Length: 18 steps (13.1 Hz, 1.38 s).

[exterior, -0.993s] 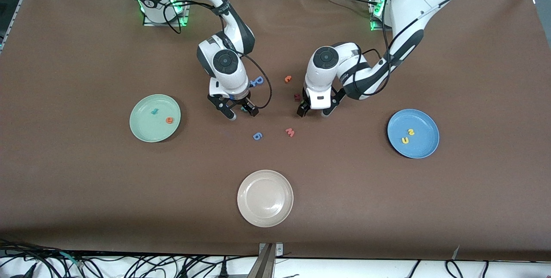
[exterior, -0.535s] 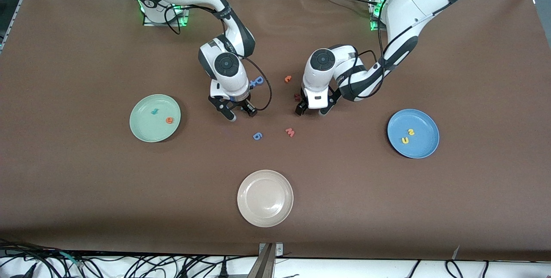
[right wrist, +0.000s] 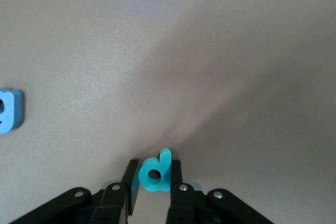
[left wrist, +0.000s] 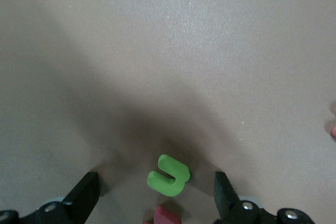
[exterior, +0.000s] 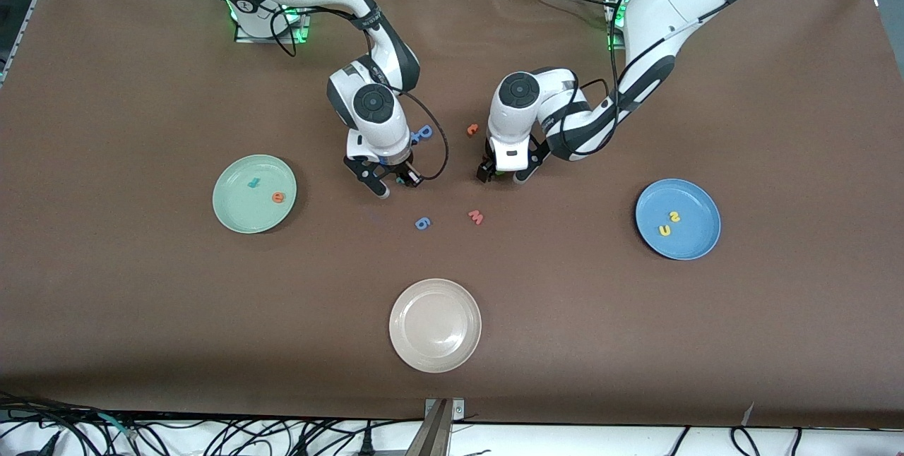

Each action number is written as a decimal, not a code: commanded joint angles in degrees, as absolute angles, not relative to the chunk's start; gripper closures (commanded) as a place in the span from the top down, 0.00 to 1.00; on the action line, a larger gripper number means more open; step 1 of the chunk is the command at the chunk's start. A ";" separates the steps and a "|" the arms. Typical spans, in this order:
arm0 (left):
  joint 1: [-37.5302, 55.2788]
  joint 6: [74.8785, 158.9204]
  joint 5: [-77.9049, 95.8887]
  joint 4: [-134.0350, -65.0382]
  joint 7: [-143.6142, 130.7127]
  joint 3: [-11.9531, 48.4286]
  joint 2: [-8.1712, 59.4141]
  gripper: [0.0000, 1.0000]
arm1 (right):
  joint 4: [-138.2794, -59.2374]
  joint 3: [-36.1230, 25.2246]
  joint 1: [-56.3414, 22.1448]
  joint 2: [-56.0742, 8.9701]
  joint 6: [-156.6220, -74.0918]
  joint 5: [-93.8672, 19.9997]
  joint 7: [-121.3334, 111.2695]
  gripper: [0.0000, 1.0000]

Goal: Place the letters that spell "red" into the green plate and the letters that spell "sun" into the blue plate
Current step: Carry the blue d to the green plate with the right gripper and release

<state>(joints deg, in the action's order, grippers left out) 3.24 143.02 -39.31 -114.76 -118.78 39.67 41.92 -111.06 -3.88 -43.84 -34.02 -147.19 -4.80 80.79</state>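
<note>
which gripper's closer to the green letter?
Left. The left gripper is open, its fingers either side of the green letter. The right gripper is toward the right arm's end, shut on the teal d.

Dark red letter (left wrist: 167, 216) cut off by frame edge, shape unreadable.

**Bystanders on the brown bench**

A cream-white plate (exterior: 435, 325) sits on the brown bench (exterior: 741, 343), nearest the front camera and well apart from the loose letters. Farther from the camera lie a periwinkle-blue "6"-like letter (exterior: 422, 223) and, beside it toward the left arm's end, a salmon "w" (exterior: 476, 217). Farther still are a second periwinkle-blue letter (exterior: 423, 133) and a small orange "c"-like letter (exterior: 472, 129). A dark red letter (left wrist: 167, 216) shows partly, close to a green one.
</note>
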 commanded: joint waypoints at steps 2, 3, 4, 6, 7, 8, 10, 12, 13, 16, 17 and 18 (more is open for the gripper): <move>3.69 142.56 -40.69 -113.99 -120.23 39.46 42.28 0.56 | -111.09 -7.72 -44.74 -30.51 -143.21 -4.75 75.27 0.13; 3.69 142.56 -40.78 -113.91 -120.15 39.46 42.28 0.52 | -110.92 -9.21 -44.74 -29.37 -139.87 -4.83 70.45 0.13; 3.69 142.56 -40.87 -113.99 -120.15 39.46 42.28 0.49 | -111.00 -11.06 -44.74 -28.14 -137.57 -4.83 65.88 0.13; 3.60 142.56 -41.04 -113.91 -119.88 39.38 42.28 0.46 | -111.09 -14.57 -44.65 -25.94 -131.87 -4.83 57.08 0.13; 3.60 142.56 -41.22 -113.99 -119.80 39.38 42.28 0.46 | -111.09 -16.50 -44.65 -25.06 -129.31 -4.83 52.95 0.13; 3.60 142.56 -41.22 -114.08 -119.53 39.29 42.28 0.46 | -111.53 -18.18 -44.65 -24.18 -127.72 -4.83 49.43 0.13; 3.60 142.56 -41.31 -114.08 -119.44 39.02 42.28 0.47 | -113.89 -22.48 -44.56 -22.59 -124.55 -4.83 41.44 0.13; 3.52 142.47 -41.40 -114.17 -118.83 38.94 42.28 0.48 | -116.96 -28.18 -44.47 -21.45 -122.88 -5.10 30.03 0.13; 3.52 142.47 -41.40 -114.17 -117.96 38.94 42.28 0.49 | -118.20 -31.00 -44.21 -21.62 -122.87 -5.18 24.14 0.15; 3.25 141.94 -41.40 -114.17 -116.55 38.94 42.28 0.50 | -120.67 -33.22 -40.54 -22.58 -123.57 -6.06 12.85 0.15; 3.16 141.94 -41.40 -114.17 -116.02 38.94 42.28 0.50 | -120.67 -33.22 -39.73 -23.11 -123.57 -6.06 11.18 0.17; 3.08 141.60 -41.40 -114.17 -115.67 38.94 42.28 0.50 | -120.59 -33.22 -38.77 -23.64 -123.66 -6.06 10.03 0.17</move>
<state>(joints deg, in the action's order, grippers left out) 3.27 142.89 -39.32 -113.76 -116.86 39.79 41.72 -119.85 -33.46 -39.68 -23.80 -123.15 -4.97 13.13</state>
